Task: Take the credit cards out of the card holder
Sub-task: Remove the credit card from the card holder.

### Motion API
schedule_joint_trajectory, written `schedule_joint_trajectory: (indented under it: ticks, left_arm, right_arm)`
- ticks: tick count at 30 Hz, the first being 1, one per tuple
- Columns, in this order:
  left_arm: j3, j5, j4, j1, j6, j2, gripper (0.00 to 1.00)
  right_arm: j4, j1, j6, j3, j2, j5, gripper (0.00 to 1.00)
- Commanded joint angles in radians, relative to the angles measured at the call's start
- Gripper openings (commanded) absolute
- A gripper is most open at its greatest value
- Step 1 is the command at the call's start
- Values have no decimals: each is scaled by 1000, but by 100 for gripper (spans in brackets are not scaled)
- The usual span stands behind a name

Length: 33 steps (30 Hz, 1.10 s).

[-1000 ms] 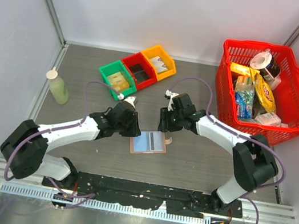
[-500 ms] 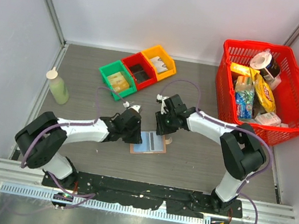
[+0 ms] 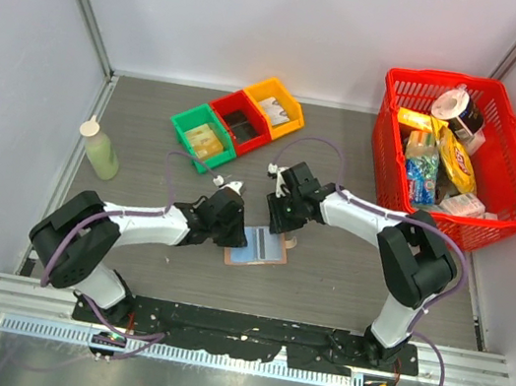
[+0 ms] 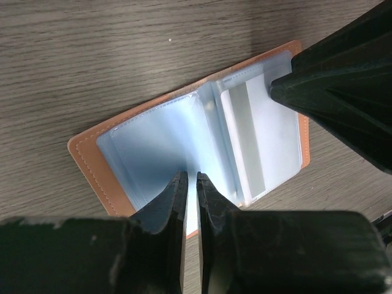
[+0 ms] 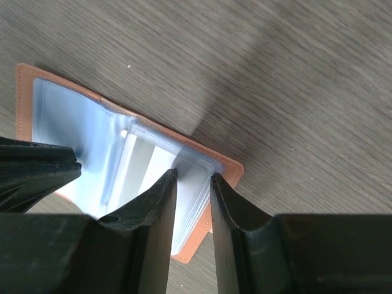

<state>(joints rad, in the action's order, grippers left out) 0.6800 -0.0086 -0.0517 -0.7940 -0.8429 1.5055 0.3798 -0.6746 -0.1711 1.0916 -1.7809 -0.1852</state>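
Look at the middle of the top view for the card holder point(image 3: 259, 246), open and flat on the table point(image 3: 341, 288). Spot a pale credit card point(image 4: 269, 141) tucked in its right clear page. Left claw point(image 4: 191, 179) over the middle of the left page, nearly pressed together; cannot tell if pinching. Right claw point(image 5: 193, 179) a little spread, page edges between its fingers.

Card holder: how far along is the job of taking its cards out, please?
Done: the card holder lies opened flat, pale blue lining up. In hand: the left gripper stands nearly closed over its left half, and the right gripper straddles the edge of its right half; I cannot confirm a firm grip. Left to do: a credit card sits inside the right half, and none lies outside.
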Motion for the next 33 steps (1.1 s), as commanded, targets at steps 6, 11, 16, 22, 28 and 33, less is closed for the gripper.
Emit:
schedule_joint_trajectory:
  ticks: [6,11,16,22,28,33]
  left_arm:
    - [-5,-14,23,-13,-1,35,13]
    - [-5,-10,35,-17,-1,47,13]
    - [-5,-10,36,-24,-1,44,12]
    - [-11,-16,30,-25,-1,33,12]
    - [-13,-45,-26,-25,-2,-22,12]
    - [-19,-109,-112,-25,2,-108,15]
  right_arm:
    - [50,-22,2,70,61,-65,33]
    - [56,-20,-1,70,81,-66,32]
    - [47,-19,4,71,74,19,35]
    - [25,-5,24,96,29,35,44]
    - [5,-6,45,111,-3,1,45]
    - [-10,-6,51,106,-35,-57,45]
